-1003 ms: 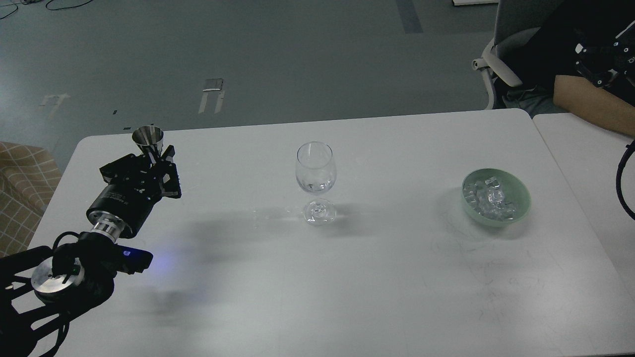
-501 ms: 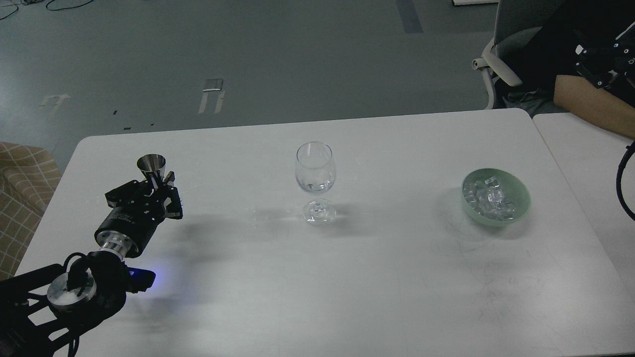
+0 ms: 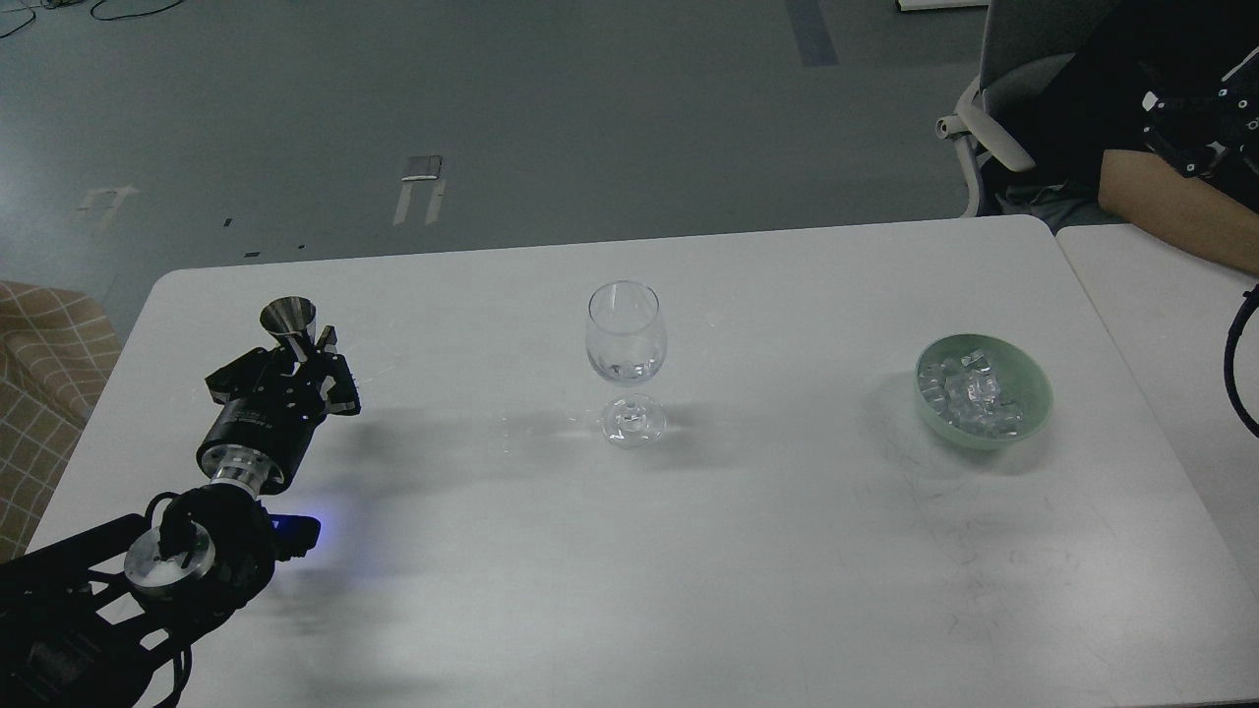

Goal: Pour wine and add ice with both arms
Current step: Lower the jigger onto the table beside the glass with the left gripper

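My left arm comes in from the lower left. Its gripper (image 3: 307,356) is shut on the waist of a small steel cone-shaped measuring cup (image 3: 288,320), held upright low over the table's left side. A clear stemmed wine glass (image 3: 627,359) stands upright at the table's middle, well to the right of the cup, with a little clear liquid at its bottom. Several clear ice cubes (image 3: 969,391) lie in a pale green bowl (image 3: 1033,393) at the right. My right gripper is partly in view at the top right.
The white table (image 3: 689,551) ends at a seam on the right, where a second table (image 3: 1161,285) begins. A seated person's bare forearm (image 3: 1170,202) rests at the far right corner. A black cable loop (image 3: 1234,364) hangs at the right edge.
My left gripper has come down towards the table with the steel cup, and the arm has drawn in slightly. The glass and bowl have not moved.
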Robot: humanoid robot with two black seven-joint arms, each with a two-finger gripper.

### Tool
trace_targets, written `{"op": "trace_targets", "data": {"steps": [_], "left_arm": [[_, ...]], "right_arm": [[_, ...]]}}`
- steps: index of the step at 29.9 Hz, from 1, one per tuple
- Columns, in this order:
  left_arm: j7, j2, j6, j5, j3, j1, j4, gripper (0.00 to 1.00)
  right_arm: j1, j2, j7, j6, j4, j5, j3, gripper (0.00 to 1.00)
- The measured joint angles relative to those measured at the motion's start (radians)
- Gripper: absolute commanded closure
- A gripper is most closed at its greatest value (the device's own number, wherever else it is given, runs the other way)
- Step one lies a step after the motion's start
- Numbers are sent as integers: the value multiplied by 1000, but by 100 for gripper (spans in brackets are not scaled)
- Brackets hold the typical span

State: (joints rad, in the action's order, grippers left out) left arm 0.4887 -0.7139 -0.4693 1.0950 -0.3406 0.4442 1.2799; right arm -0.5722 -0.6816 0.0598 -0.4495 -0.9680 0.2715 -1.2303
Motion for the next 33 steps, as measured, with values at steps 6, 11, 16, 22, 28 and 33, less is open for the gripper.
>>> {"op": "trace_targets", "data": {"steps": [6, 11, 16, 22, 28, 33], "left_arm": [[0, 24, 1, -1, -30, -37, -38, 75], [0, 32, 1, -3, -41, -52, -60, 75], [0, 34, 1, -3, -43, -57, -77, 73], [0, 46, 3, -3, -43, -58, -96, 73], [0, 47, 3, -3, -42, -59, -105, 73], [0, 53, 3, -4, -42, -65, -116, 73]], "right_arm": [[4, -1, 0, 0, 0, 0, 0, 0], [8, -1, 0, 0, -3, 0, 0, 0], [8, -1, 0, 0, -3, 0, 0, 0], [8, 0, 0, 0, -3, 0, 0, 0], [8, 1, 0, 0, -3, 0, 0, 0], [8, 2, 1, 0, -3, 0, 0, 0]]}}
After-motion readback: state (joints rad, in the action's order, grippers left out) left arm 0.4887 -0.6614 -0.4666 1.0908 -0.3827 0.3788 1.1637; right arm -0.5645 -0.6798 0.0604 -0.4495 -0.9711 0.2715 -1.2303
